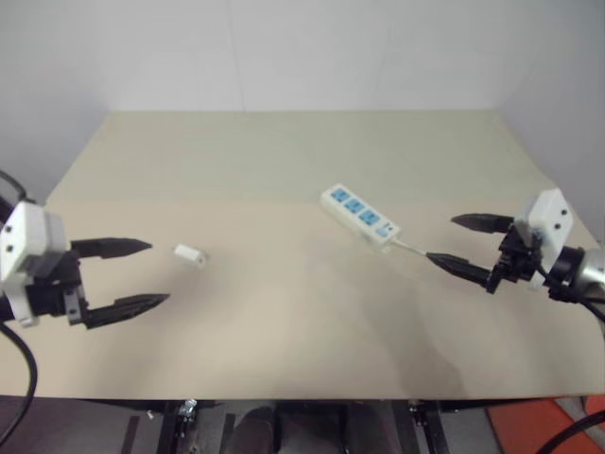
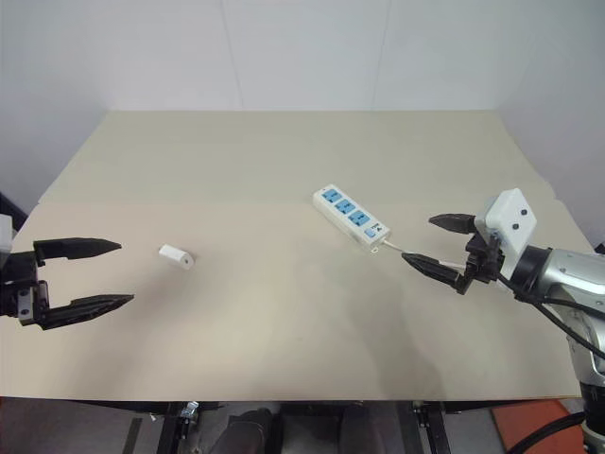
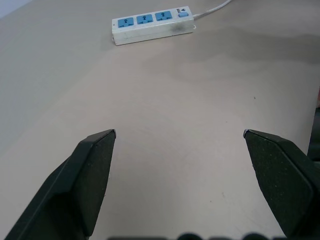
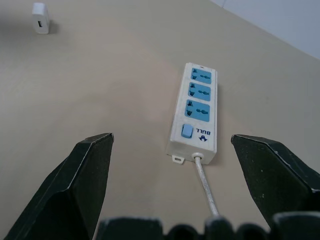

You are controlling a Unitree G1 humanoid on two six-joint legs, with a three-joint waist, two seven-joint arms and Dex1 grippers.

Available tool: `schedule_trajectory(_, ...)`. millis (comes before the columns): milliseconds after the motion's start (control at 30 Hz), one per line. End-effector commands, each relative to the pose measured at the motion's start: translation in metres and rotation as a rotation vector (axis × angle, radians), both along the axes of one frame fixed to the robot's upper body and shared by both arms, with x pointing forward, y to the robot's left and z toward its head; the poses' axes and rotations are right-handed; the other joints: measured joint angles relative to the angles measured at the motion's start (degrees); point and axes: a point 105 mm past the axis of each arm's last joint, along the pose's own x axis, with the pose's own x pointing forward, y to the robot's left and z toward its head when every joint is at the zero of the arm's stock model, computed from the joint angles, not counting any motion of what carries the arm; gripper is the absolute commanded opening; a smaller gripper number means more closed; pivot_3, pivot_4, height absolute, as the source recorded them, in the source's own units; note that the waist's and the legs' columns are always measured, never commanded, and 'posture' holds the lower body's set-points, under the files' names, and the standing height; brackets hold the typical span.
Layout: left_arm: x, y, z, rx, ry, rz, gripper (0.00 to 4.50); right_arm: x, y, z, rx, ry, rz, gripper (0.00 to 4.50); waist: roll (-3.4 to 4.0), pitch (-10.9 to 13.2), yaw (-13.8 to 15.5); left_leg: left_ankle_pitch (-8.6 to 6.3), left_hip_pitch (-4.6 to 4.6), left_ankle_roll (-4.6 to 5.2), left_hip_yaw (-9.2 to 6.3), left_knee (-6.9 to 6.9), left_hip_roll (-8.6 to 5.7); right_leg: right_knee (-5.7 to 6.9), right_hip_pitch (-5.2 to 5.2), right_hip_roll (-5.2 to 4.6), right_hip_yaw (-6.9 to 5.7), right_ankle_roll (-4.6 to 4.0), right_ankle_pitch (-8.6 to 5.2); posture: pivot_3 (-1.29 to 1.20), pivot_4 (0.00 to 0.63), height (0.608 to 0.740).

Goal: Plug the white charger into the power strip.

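Lying loose on the counter (image 1: 284,322), the white charger (image 1: 190,254) sits at nine o'clock, the power strip (image 1: 359,217) at two; nothing is plugged. Left pincer (image 1: 132,274) and right pincer (image 1: 463,243) gape empty. Left wrist view: strip ahead, untouched. Right wrist view: all three sockets vacant; grasping and insertion remain.

There is one table (image 1: 284,340). On it lies one white charger (image 1: 190,254), nearer the left edge. There is one power strip (image 1: 360,216), nearer the right edge. The power strip has three blue sockets, one blue switch (image 4: 186,131) and one thin white cord (image 4: 207,187).
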Motion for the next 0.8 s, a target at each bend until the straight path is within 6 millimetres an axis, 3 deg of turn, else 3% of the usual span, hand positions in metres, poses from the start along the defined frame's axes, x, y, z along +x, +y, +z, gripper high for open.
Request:
schedule_trajectory(33, 0.000, -0.001, 0.008, 0.021, -0.031, -0.009, 4.50, -0.003, 0.002, 0.012, 0.001, -0.051, 0.008, 4.46, 0.00, 0.00, 0.00, 0.00, 0.00, 0.00, 0.00, 0.00, 0.00, 0.00, 0.00, 0.00, 0.00, 0.00, 0.00, 0.00, 0.150, 0.740)
schedule_trajectory(433, 0.000, -0.001, 0.010, 0.014, -0.035, -0.009, 4.50, 0.000, 0.004, 0.011, 0.014, -0.052, 0.006, 4.46, 0.00, 0.00, 0.00, 0.00, 0.01, 0.00, 0.01, 0.00, 0.00, 0.01, 0.00, 0.00, 0.01, 0.00, 0.00, 0.00, 0.150, 0.740)
schedule_trajectory(567, 0.003, -0.006, 0.012, -0.001, -0.042, -0.028, 4.50, 0.010, 0.007, 0.004, 0.049, -0.040, -0.013, 4.46, -0.01, -0.01, -0.09, 0.00, 0.05, 0.00, 0.01, 0.01, 0.01, 0.02, 0.02, 0.01, 0.01, 0.00, 0.01, 0.00, 0.150, 0.740)
schedule_trajectory(800, 0.019, -0.015, 0.024, -0.015, -0.086, -0.078, 4.50, 0.064, 0.015, -0.026, 0.171, 0.000, -0.174, 4.46, -0.04, -0.02, -0.26, 0.01, 0.14, -0.02, 0.11, 0.01, -0.01, 0.14, -0.01, 0.04, 0.10, -0.03, 0.07, 0.00, 0.150, 0.740)
